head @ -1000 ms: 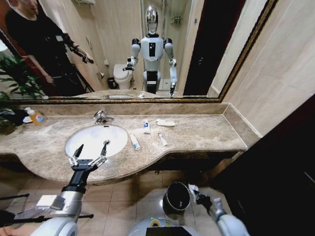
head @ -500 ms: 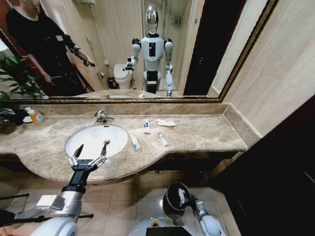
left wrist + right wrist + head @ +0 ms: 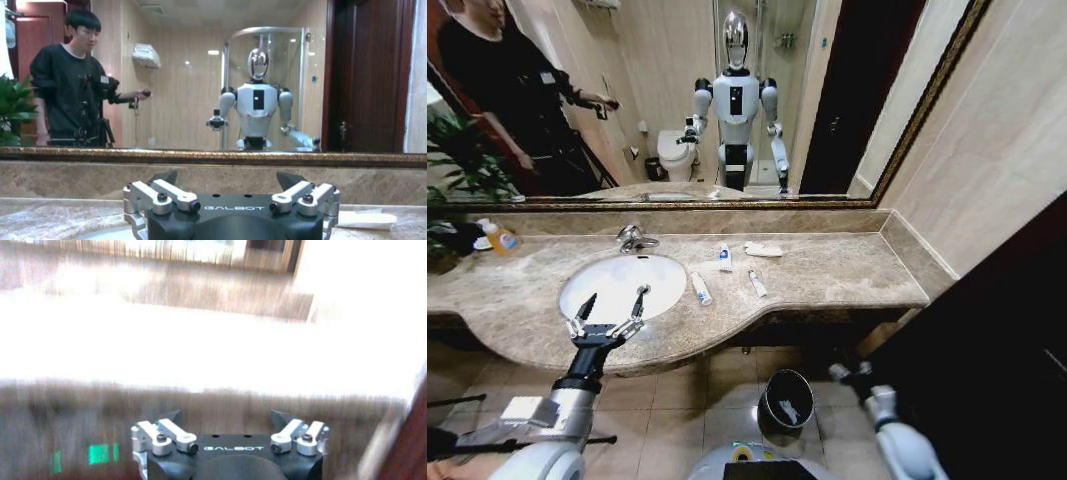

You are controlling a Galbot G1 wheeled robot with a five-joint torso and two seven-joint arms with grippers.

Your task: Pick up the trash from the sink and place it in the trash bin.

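The white oval sink (image 3: 617, 280) is set in the marble countertop (image 3: 847, 270). My left gripper (image 3: 612, 305) hangs open over the basin's front edge, holding nothing; the left wrist view shows its fingers (image 3: 163, 177) spread wide. To the right of the basin, three white tubes (image 3: 701, 289) (image 3: 725, 257) (image 3: 757, 284) and a white wrapper (image 3: 764, 249) lie on the counter. The black trash bin (image 3: 765, 400) stands on the floor below, with a white piece (image 3: 789, 410) inside it. My right gripper (image 3: 845, 373) is low, to the right of the bin, open and empty (image 3: 225, 416).
A chrome faucet (image 3: 634, 238) stands behind the basin. A yellow bottle with a white cap (image 3: 499, 237) sits at the far left of the counter. A dark cabinet (image 3: 987, 350) closes off the right side. A mirror runs along the back wall.
My right gripper has swung from over the bin out to its right. The white piece it held now lies in the bin. The left arm has not moved.
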